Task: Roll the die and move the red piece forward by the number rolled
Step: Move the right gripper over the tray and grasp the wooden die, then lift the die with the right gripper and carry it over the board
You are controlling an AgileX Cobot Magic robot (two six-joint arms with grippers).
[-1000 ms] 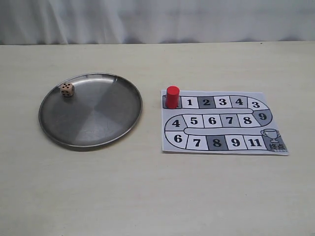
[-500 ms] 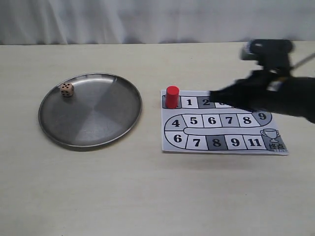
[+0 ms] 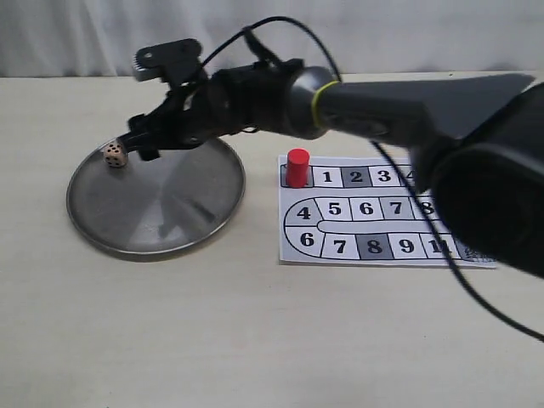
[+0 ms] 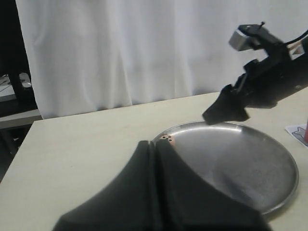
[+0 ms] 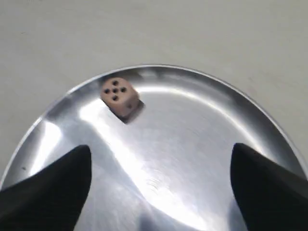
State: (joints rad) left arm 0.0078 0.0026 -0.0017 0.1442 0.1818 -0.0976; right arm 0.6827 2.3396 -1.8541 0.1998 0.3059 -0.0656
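Hovering over the upper-left part of the plate [image 3: 157, 253], the R gripper [image 3: 138, 143] sits just right of the die [image 3: 116, 154], not touching it. Its fingers are spread wide w/ nothing btwn them. In the R wrist view the two dark tips fill the lower corners. The die lies ahead of them near the far rim, five pips on the face that shows. Prob. reason for the pose: lining up a pick so the die can be dropped & rolled (my read). The plate looks meant to catch the roll, since its raised rim would keep the cube off the table [image 3: 255, 340].

Red piece [image 3: 297, 167] stands upright on the grey start square at upper left of the board [image 3: 372, 246], beside sq 1, w/ nothing touching it. The R arm [image 3: 382, 102] passes above and behind it. L gripper [image 4: 153, 147] is out of the ext. view. Its own cam shows fingers pressed together, holding nothing, pointing toward the plate.

Room: the die is close to the rim at upper left, so there's little space for a finger on that side. Open metal lies toward plate ctr, so an approach from there looks easier. Bare table separates plate & board. Risk: the arm crosses over the board, so a low swing could clip the pawn.
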